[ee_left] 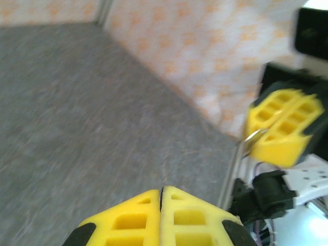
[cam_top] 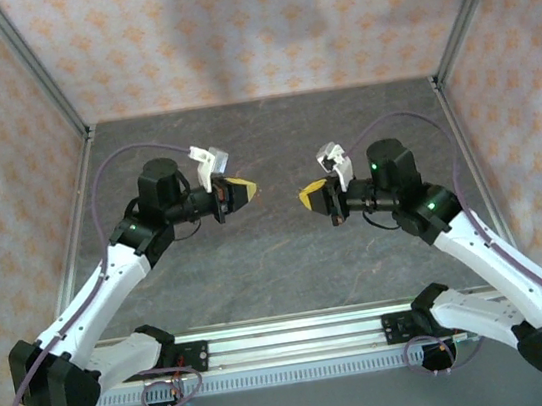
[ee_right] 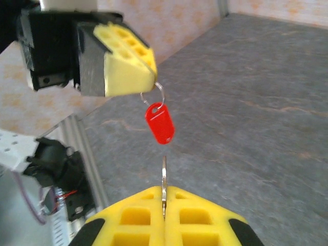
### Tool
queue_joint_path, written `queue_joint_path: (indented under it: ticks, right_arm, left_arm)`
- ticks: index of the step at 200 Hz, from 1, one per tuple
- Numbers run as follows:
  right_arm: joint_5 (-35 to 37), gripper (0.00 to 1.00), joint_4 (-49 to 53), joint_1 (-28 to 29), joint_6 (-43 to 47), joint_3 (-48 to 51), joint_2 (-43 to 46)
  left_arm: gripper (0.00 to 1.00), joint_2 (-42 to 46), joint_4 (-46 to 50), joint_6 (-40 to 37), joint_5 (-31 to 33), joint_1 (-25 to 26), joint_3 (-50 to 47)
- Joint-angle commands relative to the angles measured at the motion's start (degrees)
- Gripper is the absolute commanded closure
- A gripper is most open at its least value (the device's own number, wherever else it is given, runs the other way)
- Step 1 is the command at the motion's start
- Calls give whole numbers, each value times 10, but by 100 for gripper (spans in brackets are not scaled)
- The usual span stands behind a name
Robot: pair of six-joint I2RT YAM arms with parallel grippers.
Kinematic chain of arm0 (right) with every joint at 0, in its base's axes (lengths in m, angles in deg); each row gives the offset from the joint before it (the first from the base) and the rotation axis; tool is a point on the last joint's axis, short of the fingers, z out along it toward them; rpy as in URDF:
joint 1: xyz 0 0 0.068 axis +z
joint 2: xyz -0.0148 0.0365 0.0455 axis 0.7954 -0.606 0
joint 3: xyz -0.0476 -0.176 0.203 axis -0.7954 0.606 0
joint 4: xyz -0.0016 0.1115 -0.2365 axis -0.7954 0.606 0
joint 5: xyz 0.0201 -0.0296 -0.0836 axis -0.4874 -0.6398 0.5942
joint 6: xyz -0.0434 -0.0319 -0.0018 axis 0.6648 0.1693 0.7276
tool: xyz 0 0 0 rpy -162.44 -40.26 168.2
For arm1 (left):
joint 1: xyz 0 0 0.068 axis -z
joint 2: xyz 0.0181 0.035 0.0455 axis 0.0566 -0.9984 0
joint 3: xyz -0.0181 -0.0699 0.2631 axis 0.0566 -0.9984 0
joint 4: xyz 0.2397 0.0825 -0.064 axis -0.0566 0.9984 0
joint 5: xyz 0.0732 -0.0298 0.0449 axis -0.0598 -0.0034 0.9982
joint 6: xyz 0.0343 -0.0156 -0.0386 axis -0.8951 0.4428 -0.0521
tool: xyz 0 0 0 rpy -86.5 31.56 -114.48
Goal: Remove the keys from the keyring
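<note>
Grey stone-patterned worktop (cam_top: 291, 271) and orange-patterned walls (cam_top: 256, 23) are seen behind two claws held facing each other above the surface. The right claw (ee_right: 164, 192) is pressed together on a thin silver metal key (ee_right: 164, 171). This key is seen edge-on, its long axis in line with the fingers, projecting from the tip toward the other claw. Just beyond the key's end, with a small gap between, an oval red plastic tag (ee_right: 160, 124) hangs lengthwise downward from a small silver wire keyring (ee_right: 158, 95). The keyring is pinched at the closed tip of the left claw (cam_top: 246, 192).
</note>
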State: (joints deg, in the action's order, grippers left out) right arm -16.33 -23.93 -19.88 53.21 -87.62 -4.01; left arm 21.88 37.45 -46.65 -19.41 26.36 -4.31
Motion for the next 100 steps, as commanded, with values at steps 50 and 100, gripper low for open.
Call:
queue_joint_path:
  ticks: [50,100]
  right_arm:
    - [97,100,-89,-1,-78,86,47]
    - [94,100,-123,-1,-110,125,44]
  left_arm:
    - [100,-82,-109,81,166,-4,-131]
    - [100,-194,-175,114,221,-4,-142]
